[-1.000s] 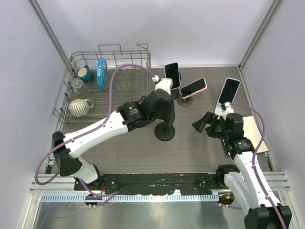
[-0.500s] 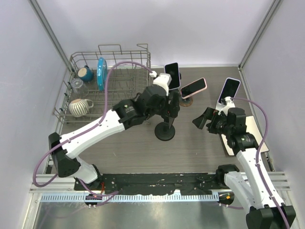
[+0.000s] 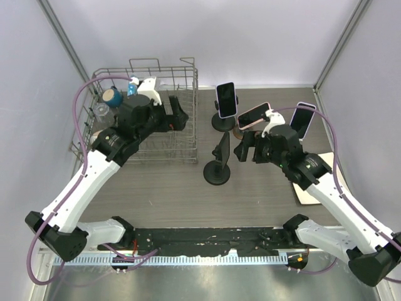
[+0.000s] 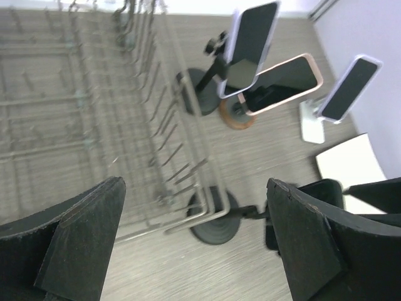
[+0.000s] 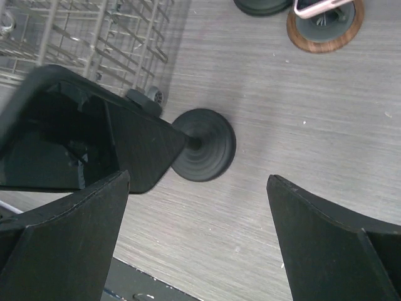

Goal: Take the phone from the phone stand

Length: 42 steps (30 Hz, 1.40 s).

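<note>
Right end effector (image 3: 249, 150) beside the phone (image 3: 220, 149), fingers apart.
A skewed grab could topple its stand (image 3: 217, 174); left end effector (image 3: 178, 115) likewise spread.

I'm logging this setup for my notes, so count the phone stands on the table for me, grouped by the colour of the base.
Black stands: 2, near one and far one
Wood-rimmed stand: 1
White stand: 1
Total: 4
</note>
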{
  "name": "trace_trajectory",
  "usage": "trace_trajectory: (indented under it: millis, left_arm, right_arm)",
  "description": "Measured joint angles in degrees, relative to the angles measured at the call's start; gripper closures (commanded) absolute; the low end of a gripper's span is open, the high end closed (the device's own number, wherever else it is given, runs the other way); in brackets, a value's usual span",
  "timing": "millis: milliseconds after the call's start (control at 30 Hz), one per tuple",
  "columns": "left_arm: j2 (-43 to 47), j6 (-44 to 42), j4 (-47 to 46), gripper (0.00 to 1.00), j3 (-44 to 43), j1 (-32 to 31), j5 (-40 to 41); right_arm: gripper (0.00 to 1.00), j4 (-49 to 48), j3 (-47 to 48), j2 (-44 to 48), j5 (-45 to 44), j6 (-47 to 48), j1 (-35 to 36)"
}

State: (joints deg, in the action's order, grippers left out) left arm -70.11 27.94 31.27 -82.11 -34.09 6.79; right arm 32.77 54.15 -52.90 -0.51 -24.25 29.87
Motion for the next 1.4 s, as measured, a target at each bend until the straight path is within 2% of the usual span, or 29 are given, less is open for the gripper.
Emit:
trace_trajectory:
  millis: [233, 400, 500, 867, 1400]
  left_arm:
    - [4.63, -2.89, -0.81, 0.0, 12.11, 2.62, 1.53]
    - [5.57, -4.17, -1.77, 0.0, 12.61, 2.78, 2.21]
    - [6.51, -4.52, -2.14, 0.0, 12.61, 2.84, 2.43]
    - [7.13, -5.86, -2.36, 0.0, 12.61, 2.99, 3.74]
    - [7.13, -5.92, -2.36, 0.0, 12.61, 2.99, 4.15]
  right_arm:
    - [0.03, 5.4, 14.64, -6.23, -17.0, -1.18, 16.41]
    - [0.03, 9.66, 27.34, -12.96, -30.32, -2.36, 26.01]
    - [0.03, 10.69, 30.01, -16.68, -37.03, -3.56, 29.27]
    - [0.03, 13.79, 30.14, -25.46, -46.84, -7.02, 31.15]
    - [0.04, 13.53, 27.1, -25.99, -50.58, -9.57, 31.82]
